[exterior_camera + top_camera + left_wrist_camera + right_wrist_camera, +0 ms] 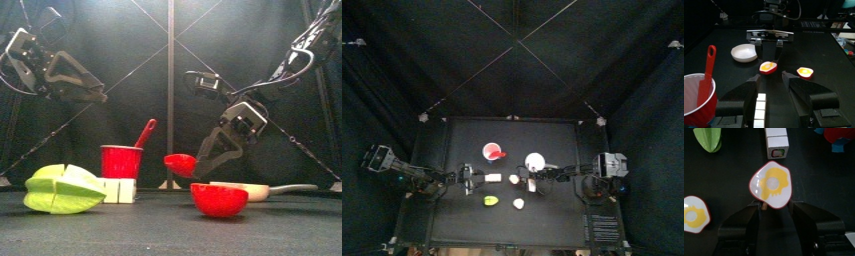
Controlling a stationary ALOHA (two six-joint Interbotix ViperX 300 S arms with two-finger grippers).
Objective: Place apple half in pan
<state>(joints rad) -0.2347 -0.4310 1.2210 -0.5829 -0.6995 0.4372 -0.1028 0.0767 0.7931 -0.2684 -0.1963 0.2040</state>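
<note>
My right gripper (774,206) is shut on the apple half (771,184), a red-skinned piece with a cream and yellow cut face. In the front view the apple half (181,163) hangs a little above the table. The pan (536,160), a small white dish, stands just behind the right gripper (533,181); it also shows in the left wrist view (744,52) and low in the front view (274,189). A second apple half (693,214) lies on the table nearby. My left gripper (771,79) is open and empty, raised at the left.
A red cup (122,160) with a red spoon stands at the left middle. A small white block (760,107) lies in front of the left gripper. A yellow-green piece (60,188) lies near the front left.
</note>
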